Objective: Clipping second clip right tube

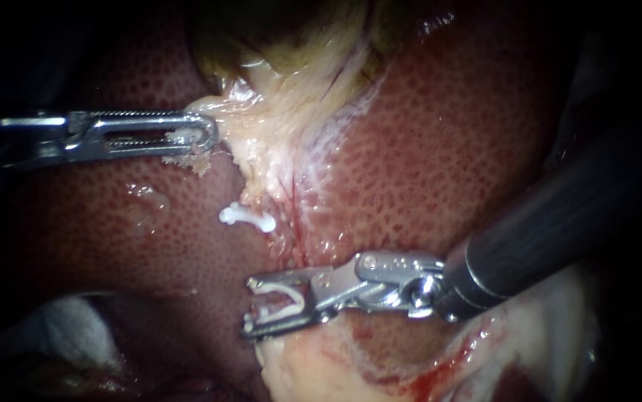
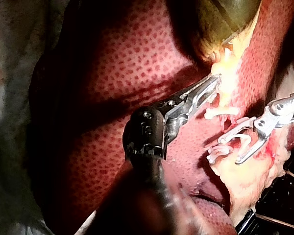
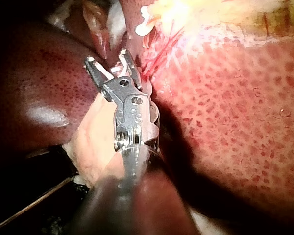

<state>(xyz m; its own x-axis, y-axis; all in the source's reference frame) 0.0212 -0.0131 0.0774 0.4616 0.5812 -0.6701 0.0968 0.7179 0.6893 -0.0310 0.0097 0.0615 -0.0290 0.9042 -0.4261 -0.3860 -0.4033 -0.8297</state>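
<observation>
Your left instrument point(image 1: 209, 135) comes in level across the dark liver point(image 1: 447, 149). Its slotted jaws are clenched on the edge of the pale fatty tissue point(image 1: 269, 141) that hangs below the olive gallbladder point(image 2: 230, 12), and scraps of that tissue cling to the tip. Just right of those jaws and lower down, a white clip point(image 1: 246, 217) lies crosswise at the foot of the pale strands. You cannot make out the tube it sits on among them. Lower still, well apart from that clip and around the lower strand, the second clip point(image 1: 302, 301) sits open in the spread jaws of your right instrument point(image 1: 250, 307). Each leg lies along one jaw, so both jaws grasp it, with its mouth facing left. These jaws straddle that strand, beside a pale, blood-streaked fold, and the dark shaft runs off to the upper right.
</observation>
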